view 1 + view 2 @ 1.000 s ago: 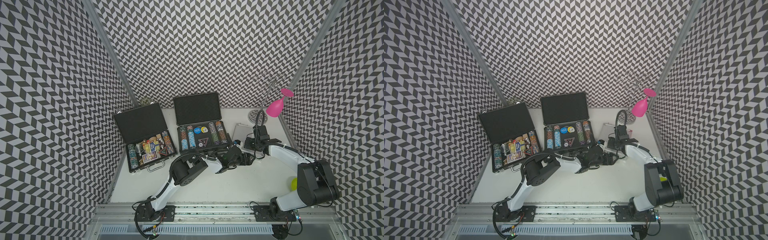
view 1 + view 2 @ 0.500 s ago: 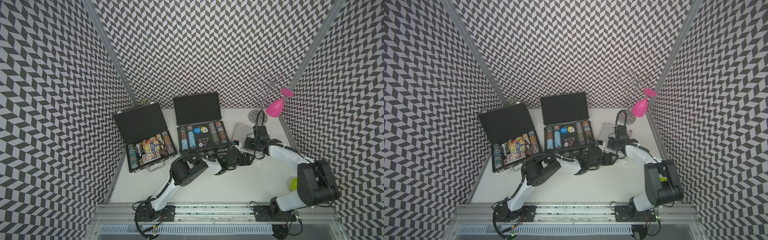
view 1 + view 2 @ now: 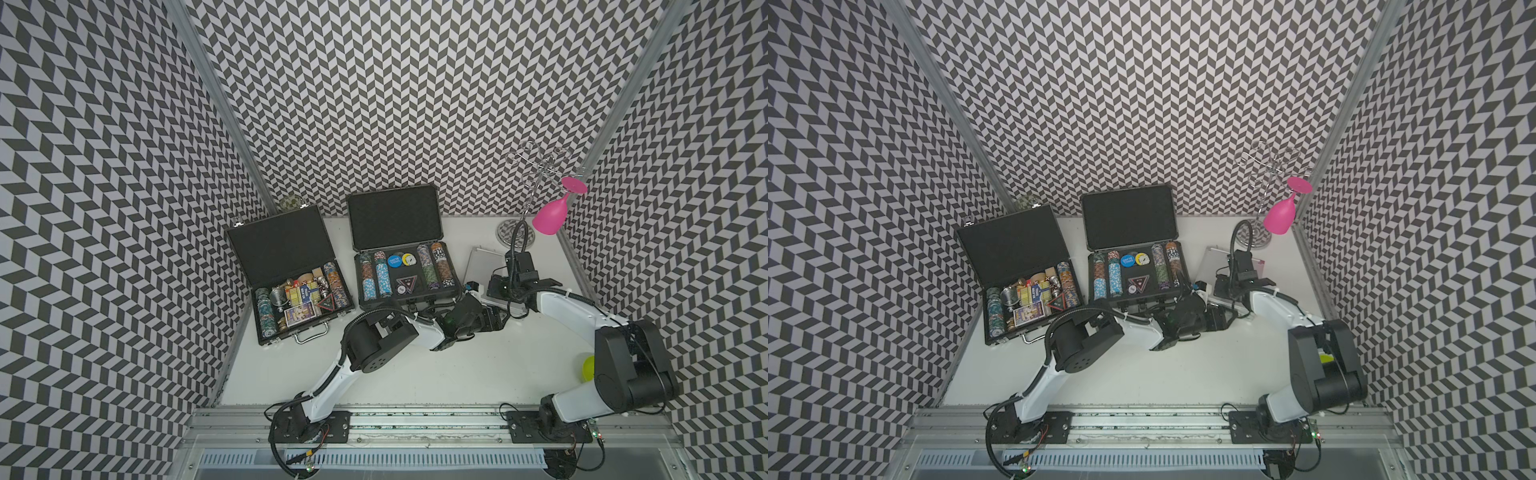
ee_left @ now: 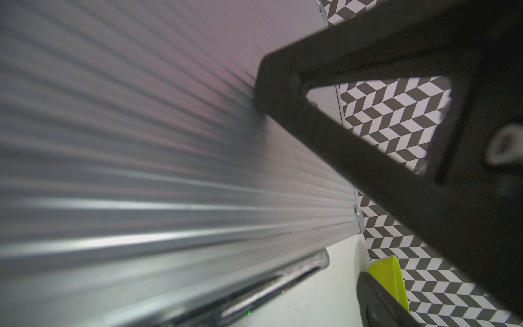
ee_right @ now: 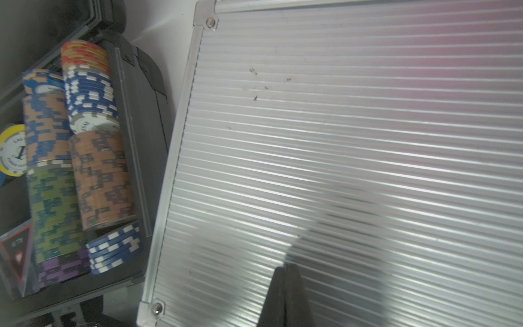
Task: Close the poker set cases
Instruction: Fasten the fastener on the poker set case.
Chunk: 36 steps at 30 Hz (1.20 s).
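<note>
Over the ribbed silver aluminium case, right tool is pressed together, left tool spread.

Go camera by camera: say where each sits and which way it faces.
Top views: above the front rail, looking down on the table, black case, grey case, silver case; left arm and right arm show whole.
Left wrist: on the left arm, skimming along the lid of the silver case toward the wall; its fingers show, spread.
Right wrist: on the right arm, looking down on that lid, grey case beside; shut right tool shows.
Shared: all hold the silver case.
</note>
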Each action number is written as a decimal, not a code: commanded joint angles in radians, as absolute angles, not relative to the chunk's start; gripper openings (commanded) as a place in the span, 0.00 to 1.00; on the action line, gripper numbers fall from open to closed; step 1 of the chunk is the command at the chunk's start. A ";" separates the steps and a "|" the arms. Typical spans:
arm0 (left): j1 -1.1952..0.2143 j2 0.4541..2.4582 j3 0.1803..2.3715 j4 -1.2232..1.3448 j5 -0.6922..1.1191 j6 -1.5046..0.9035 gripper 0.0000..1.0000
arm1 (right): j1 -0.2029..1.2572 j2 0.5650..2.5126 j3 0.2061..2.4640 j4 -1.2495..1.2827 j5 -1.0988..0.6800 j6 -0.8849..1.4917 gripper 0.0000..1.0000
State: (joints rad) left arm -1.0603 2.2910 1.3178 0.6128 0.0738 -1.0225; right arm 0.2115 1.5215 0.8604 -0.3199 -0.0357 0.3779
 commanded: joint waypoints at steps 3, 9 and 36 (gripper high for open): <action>-1.054 2.312 1.321 0.553 -0.045 -1.049 0.79 | 0.231 1.603 0.765 -0.586 -0.082 0.385 0.00; -1.054 2.330 1.347 0.533 -0.061 -1.069 0.75 | 0.234 1.599 0.767 -0.589 -0.081 0.386 0.00; -1.066 2.193 1.210 0.553 -0.084 -1.067 0.81 | 0.235 1.605 0.785 -0.589 -0.084 0.392 0.00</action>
